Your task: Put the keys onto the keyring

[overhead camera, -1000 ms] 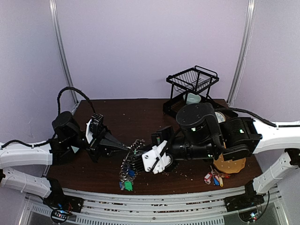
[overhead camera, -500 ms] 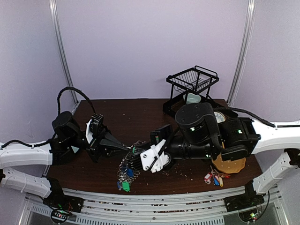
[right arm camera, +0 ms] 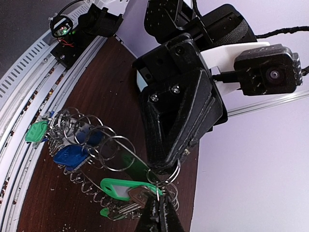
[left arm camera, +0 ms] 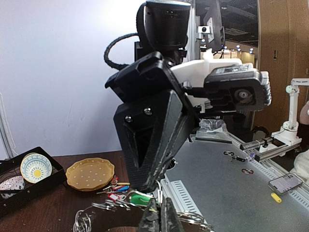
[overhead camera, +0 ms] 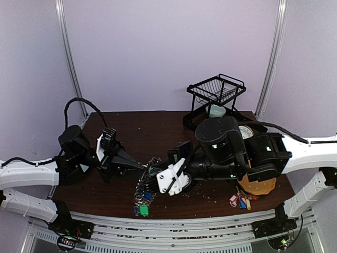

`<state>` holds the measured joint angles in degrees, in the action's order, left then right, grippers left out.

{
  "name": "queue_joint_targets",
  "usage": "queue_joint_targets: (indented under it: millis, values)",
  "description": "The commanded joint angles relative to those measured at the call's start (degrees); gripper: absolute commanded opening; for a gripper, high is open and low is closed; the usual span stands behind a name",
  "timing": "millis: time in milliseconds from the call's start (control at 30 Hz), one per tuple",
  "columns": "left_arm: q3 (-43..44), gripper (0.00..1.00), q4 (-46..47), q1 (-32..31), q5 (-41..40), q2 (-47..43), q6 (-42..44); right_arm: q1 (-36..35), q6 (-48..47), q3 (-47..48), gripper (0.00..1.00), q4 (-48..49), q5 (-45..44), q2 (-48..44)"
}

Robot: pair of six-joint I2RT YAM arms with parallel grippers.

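Observation:
The keyring (overhead camera: 143, 185) hangs between my two grippers above the table's near edge, strung with metal loops and blue and green tags. My left gripper (overhead camera: 141, 167) is shut on one of its loops, with a thin ring pinched between the tips in the left wrist view (left arm camera: 160, 218). My right gripper (overhead camera: 152, 178) meets it tip to tip. In the right wrist view my right gripper (right arm camera: 159, 212) is shut on the small ring of a green-tagged key (right arm camera: 120, 187). The keyring (right arm camera: 87, 140) stretches away to the left. The left fingers (right arm camera: 178, 121) are just above.
A loose bunch of red, yellow and blue tagged keys (overhead camera: 241, 200) lies at the near right beside a yellow plate (overhead camera: 258, 185). A black wire dish rack (overhead camera: 216, 92) stands at the back right. Patterned bowls (left arm camera: 35, 166) sit in a black tray. Crumbs dot the table.
My right gripper has shifted slightly left. The hanging keyring swung a little and came back. Both grippers stay shut, and the left arm has not moved.

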<state>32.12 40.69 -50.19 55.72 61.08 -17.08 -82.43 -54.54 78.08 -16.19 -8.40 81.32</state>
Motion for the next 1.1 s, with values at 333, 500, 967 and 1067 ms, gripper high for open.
queue_joint_targets:
  millis: [333, 500, 967, 1067]
  values:
    - [0.7, 0.0, 1.1, 0.4, -0.2, -0.8, 1.9, -0.5, 2.9, 3.6, 0.0, -0.7, -3.8, 1.3]
    - [1.7, 0.0, -1.1, 0.4, 0.0, -0.1, 2.7, -0.5, 3.6, 4.0, 0.0, -0.9, -4.0, 1.2]
    - [3.6, 0.0, -10.4, -0.3, -1.9, -1.4, 10.8, 0.1, 1.7, 8.2, 0.0, -5.4, -2.1, 4.7]
    - [4.0, 0.0, -11.2, -0.5, -1.4, -1.3, 11.5, 1.0, 1.0, 9.1, 0.0, -5.7, -0.5, 5.4]
